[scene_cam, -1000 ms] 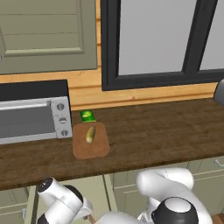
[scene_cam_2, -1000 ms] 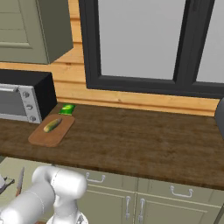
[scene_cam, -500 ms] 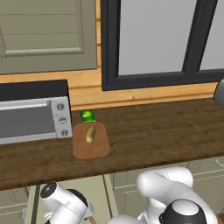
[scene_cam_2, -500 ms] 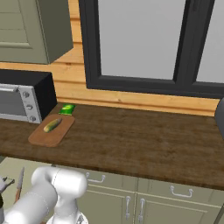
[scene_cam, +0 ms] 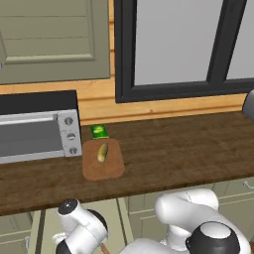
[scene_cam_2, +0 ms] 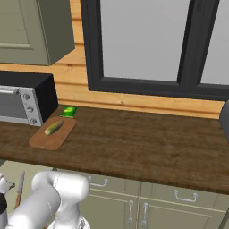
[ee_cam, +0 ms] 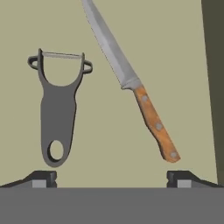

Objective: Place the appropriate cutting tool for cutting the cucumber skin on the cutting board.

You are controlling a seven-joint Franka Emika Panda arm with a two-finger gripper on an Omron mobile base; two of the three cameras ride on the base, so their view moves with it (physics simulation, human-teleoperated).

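Hand view: the gripper (ee_cam: pixel 111 177) hangs with fingers spread wide over the peeler (ee_cam: pixel 58 109), a knife (ee_cam: pixel 131 82) lying beside it. The cucumber (scene_cam: pixel 102 152) rests on the cutting board (scene_cam: pixel 111 168).

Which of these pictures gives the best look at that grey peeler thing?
The hand view: the peeler lies flat and whole there, forked head up and looped handle down, beside the knife, with the open claw just below it. The left and right base views look over the counter instead, at the cutting board with the cucumber.
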